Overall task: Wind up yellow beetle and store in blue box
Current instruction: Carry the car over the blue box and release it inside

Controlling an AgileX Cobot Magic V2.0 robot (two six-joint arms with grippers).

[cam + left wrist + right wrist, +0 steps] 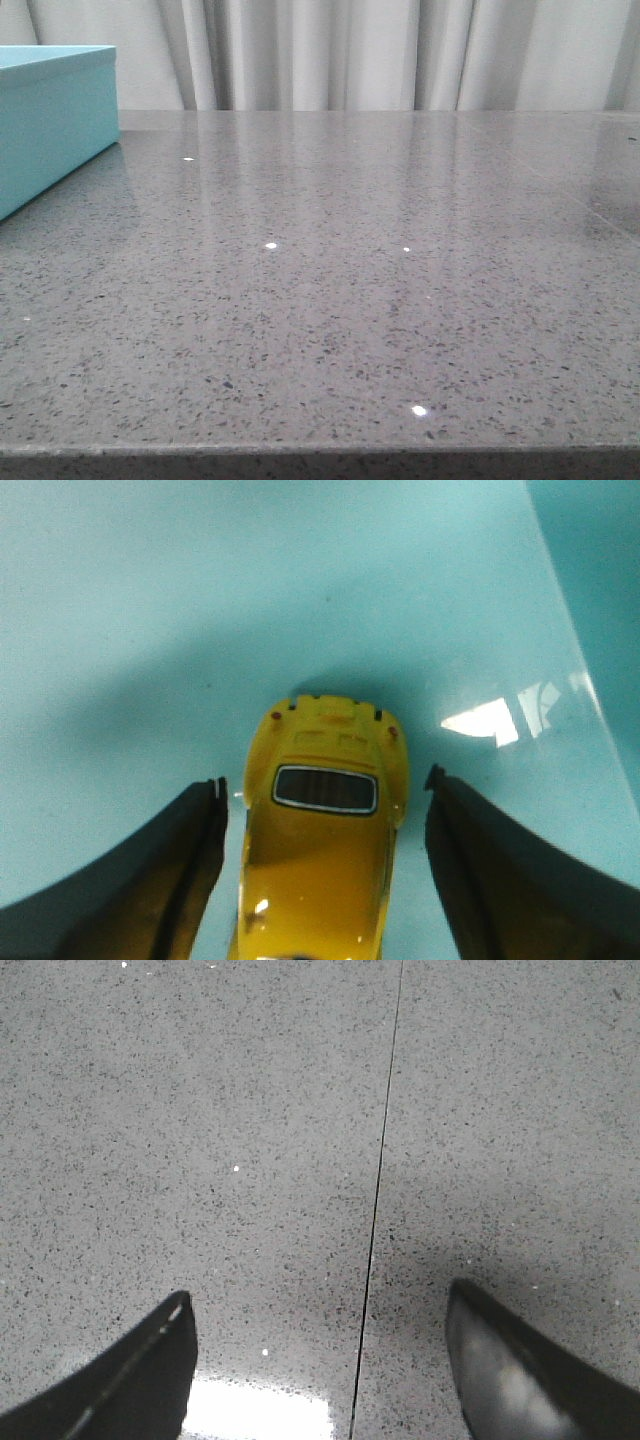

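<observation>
The grey speckled stone tabletop [340, 300] fills most of the front view — a polished slab flecked with dark and pale grains, glossy enough to mirror the pale curtain folds behind it and to carry a few small bright glints of light. Its near edge runs straight across the bottom of that view. In the right wrist view the same speckled surface [200, 1160] shows a thin dark seam running across it, with a bright patch of glare near one edge. The large light turquoise-blue rectangular box [50, 120] stands directly on the tabletop at the far left — its matte side faintly reflected in the polish.
</observation>
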